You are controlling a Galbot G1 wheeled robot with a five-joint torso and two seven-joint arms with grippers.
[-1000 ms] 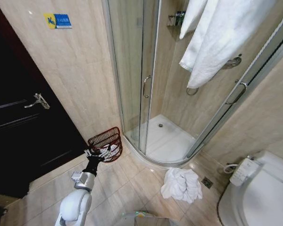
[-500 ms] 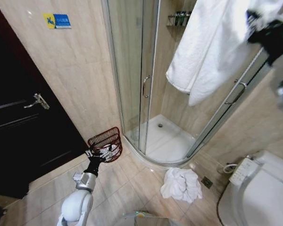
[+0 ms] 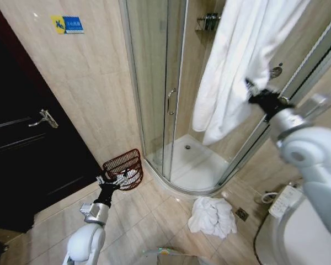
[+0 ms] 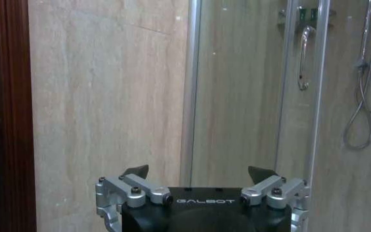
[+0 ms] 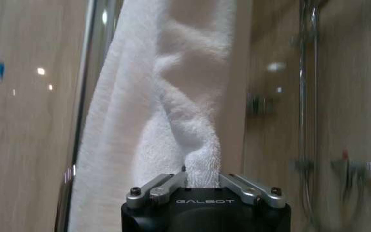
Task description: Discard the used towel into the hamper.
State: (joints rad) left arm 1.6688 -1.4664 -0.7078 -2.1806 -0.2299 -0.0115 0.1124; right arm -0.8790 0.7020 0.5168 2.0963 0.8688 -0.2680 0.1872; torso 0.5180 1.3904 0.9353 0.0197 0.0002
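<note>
— Since the earlier frames the right arm had swung down from the upper corner of the head view to the middle right, and the hanging white towel (image 3: pixel 237 66) had been drawn lower and longer with it. Did the grip look sound?

— It did. The right gripper (image 3: pixel 252 93) had its fingers pinched together on a fold of the towel; in the right wrist view the cloth rose straight out from between the closed fingertips (image 5: pixel 166 186). The rest hung in front of the shower enclosure (image 3: pixel 160 94).

— And the hamper?

— The hamper (image 3: pixel 124 165), a reddish-brown openwork basket, sat tilted on the floor tiles between the dark door (image 3: pixel 27 149) and the shower's curved sill, something pale already inside. The left gripper (image 3: pixel 111 180) hovered just beside its rim, fingers spread apart and holding nothing.

— A second towel?

— Yes, a crumpled white towel (image 3: pixel 212 216) lay on the floor near the toilet (image 3: pixel 309 226), well apart from the hamper.

— How should the carry go?

— I'd judge the cloth needed lifting fully free of whatever held it overhead before swinging left, kept high enough that the trailing hem cleared the door handle (image 3: pixel 171 101), then lowered right over the basket's mouth before release. A tilted, light basket might tip if the towel dragged its rim.
</note>
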